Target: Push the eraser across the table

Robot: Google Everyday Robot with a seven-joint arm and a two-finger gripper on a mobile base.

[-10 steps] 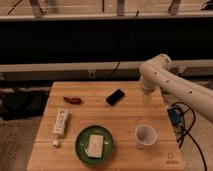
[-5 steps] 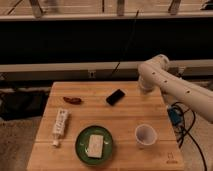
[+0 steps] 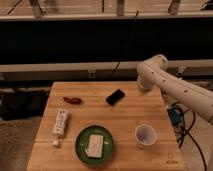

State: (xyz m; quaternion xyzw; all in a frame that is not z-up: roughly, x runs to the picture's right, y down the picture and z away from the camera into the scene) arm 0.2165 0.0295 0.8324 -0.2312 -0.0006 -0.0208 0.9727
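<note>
The eraser (image 3: pixel 115 96) is a small flat black block lying at an angle on the far middle of the light-wood table (image 3: pixel 125 117). My white arm reaches in from the right. Its rounded end, where my gripper (image 3: pixel 144 85) is, sits over the table's far right edge. The gripper is a short way to the right of the eraser and does not touch it. The arm's own body hides most of the gripper.
A red-brown object (image 3: pixel 73 100) lies far left. A long white strip (image 3: pixel 60 124) lies along the left side. A green plate (image 3: pixel 81 150) with a pale block (image 3: pixel 95 145) sits at the front. A paper cup (image 3: pixel 145 135) stands front right. Cables and a blue part (image 3: pixel 173 117) hang off the right edge.
The end of the arm has stayed about where it was, near the table's far right edge. The eraser and the other objects have not moved.
</note>
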